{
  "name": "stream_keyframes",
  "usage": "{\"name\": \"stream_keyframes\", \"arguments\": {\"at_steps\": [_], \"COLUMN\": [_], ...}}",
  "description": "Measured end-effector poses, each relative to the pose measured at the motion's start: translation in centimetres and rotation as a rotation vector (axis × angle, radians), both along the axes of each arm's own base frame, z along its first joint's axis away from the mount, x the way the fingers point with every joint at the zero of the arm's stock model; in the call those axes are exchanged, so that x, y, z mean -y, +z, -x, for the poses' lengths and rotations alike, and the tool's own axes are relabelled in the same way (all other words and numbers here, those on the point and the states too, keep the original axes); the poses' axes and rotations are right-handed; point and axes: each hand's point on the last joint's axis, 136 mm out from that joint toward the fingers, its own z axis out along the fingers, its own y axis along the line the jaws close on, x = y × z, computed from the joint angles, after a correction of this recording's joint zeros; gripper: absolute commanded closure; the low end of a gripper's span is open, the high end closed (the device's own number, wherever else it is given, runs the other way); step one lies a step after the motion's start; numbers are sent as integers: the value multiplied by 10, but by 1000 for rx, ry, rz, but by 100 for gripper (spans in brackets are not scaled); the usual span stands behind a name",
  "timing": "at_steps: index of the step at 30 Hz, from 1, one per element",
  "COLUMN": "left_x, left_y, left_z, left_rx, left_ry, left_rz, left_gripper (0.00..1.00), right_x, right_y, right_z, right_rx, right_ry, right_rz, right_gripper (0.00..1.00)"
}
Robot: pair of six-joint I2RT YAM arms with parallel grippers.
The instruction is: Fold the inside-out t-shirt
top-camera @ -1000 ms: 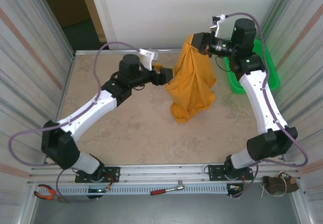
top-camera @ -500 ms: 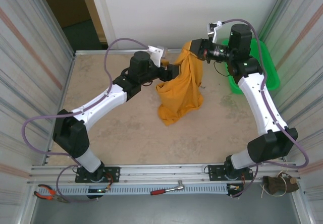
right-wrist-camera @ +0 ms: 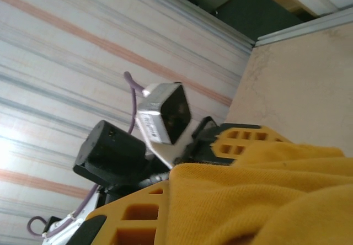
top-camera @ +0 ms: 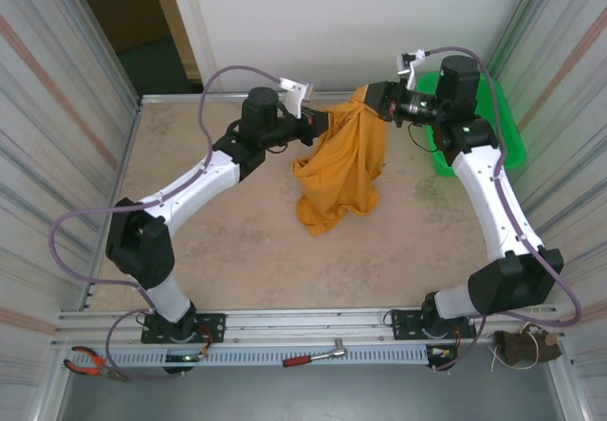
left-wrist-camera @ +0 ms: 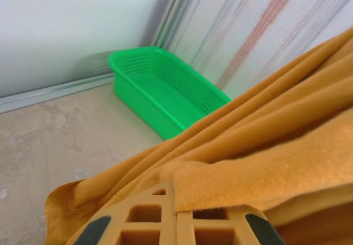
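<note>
Soft orange-yellow cotton short-sleeved t-shirt [top-camera: 343,170] is held up over the far middle of the beige mottled tabletop [top-camera: 237,250]. Its top edge is strung between the two grippers and the rest drapes down in long folds. The lowest bunch looks to reach the table surface; contact can't be confirmed. Left gripper [top-camera: 318,123] is clenched on the shirt's upper left edge. In the left wrist view its orange lattice fingers [left-wrist-camera: 144,216] sit pressed together with a ribbed hem of the shirt [left-wrist-camera: 265,173] lying across them. Right gripper [top-camera: 379,99] is clamped on the upper right edge, near the far rail. In the right wrist view the cloth [right-wrist-camera: 259,195] covers most of its orange fingers [right-wrist-camera: 129,218], and the grey camera box on the left wrist [right-wrist-camera: 164,112] faces it just beyond the fabric. The two grippers are near each other but apart, with cloth between them. Green plastic slatted basket [top-camera: 510,141] sits at the far right corner under the right arm, apart from the shirt, and shows in the left wrist view [left-wrist-camera: 160,88] against the wall. No logo can be made out.
</note>
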Motion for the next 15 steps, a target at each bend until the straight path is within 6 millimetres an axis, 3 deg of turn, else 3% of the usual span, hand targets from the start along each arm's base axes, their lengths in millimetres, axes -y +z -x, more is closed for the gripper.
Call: {"name": "stream_keyframes", "arguments": {"at_steps": [6,8,10,15], "left_x": [-29,-33,-31,-32], "left_y": [49,67,84,122], "left_z": [-4,7,18,34], "left_rx": [-29,-51,-64,-103], "left_ry": [-77,-137,-197,-299], "left_rz": [122,166,210,344], "left_gripper": [100,100,100,100], "right_x": [30,28,28,43], "right_y": [-54,-71,-88,-130], "right_z": [-28,-42,-54,-74], "right_rx": [-113,-140,-163,-237], "right_ry": [-116,-123,-141,-214], "right_rz": [30,39,61,137], "right_gripper": [98,66,45,39]}}
